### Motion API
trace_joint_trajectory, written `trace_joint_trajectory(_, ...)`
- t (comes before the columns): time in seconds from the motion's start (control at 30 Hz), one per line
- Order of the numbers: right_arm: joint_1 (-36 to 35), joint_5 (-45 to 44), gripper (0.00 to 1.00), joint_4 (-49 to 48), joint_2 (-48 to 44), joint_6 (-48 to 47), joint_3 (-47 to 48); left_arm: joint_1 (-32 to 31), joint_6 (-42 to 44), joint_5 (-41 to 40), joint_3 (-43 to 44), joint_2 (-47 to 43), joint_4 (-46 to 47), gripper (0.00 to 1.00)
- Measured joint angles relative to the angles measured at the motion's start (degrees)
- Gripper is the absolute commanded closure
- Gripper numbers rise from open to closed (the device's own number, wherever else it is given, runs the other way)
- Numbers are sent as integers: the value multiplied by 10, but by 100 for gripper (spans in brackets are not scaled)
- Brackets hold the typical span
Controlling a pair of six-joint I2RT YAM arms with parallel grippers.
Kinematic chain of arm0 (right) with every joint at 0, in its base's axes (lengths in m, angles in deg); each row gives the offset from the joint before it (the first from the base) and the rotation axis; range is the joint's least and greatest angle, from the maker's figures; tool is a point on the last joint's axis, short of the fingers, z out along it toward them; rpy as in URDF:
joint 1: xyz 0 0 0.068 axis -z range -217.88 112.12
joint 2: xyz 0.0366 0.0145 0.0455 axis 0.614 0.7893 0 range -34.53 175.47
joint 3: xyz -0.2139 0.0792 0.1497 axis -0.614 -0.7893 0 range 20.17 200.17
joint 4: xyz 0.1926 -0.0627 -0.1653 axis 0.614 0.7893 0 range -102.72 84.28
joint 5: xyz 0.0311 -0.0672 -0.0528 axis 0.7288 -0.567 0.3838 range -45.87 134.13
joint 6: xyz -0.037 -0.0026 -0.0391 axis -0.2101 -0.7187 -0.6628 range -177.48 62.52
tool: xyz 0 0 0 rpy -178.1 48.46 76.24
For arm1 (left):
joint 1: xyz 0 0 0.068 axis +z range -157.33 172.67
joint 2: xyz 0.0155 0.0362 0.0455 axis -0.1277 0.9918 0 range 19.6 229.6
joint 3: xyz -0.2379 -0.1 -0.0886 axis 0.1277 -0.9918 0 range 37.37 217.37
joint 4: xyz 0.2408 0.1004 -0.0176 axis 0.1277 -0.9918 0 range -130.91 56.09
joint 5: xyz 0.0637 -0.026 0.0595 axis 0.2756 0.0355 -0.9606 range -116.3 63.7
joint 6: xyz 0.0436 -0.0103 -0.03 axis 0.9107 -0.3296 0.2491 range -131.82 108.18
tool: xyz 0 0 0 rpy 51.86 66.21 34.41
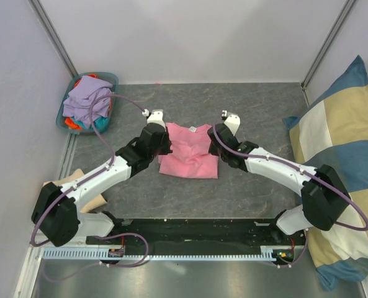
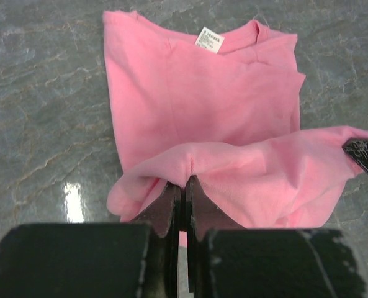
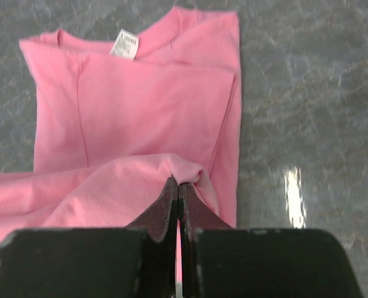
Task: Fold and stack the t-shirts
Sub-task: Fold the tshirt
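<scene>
pink t-shirt (image 1: 193, 149) lies mid tabletop (image 1: 258, 105), near hem raised. left gripper (image 2: 182, 186) and right gripper (image 3: 176, 186) each clamp that hem. risk: uneven travel skews the fold; a thin pinch may slip

left arm (image 1: 103, 175) and right arm (image 1: 275, 166) angled inward, left claw (image 2: 182, 186) and right claw (image 3: 177, 188) both tightly closed

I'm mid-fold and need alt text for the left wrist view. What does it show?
The left end effector is shut on the near edge of the pink t-shirt, holding it bunched up over the rest of the shirt. The rest lies flat on the grey marbled table, with its white neck label at the far end.
</scene>
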Motion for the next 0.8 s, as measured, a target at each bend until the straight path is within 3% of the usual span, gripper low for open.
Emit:
trace_joint_trajectory(0.33,92,77,100,-64,93,-50,37,31,18,42,23,85,59,98)
trace_joint_trajectory(0.8,133,131,100,-105,198,-82,90,89,22,87,29,195,137,98)
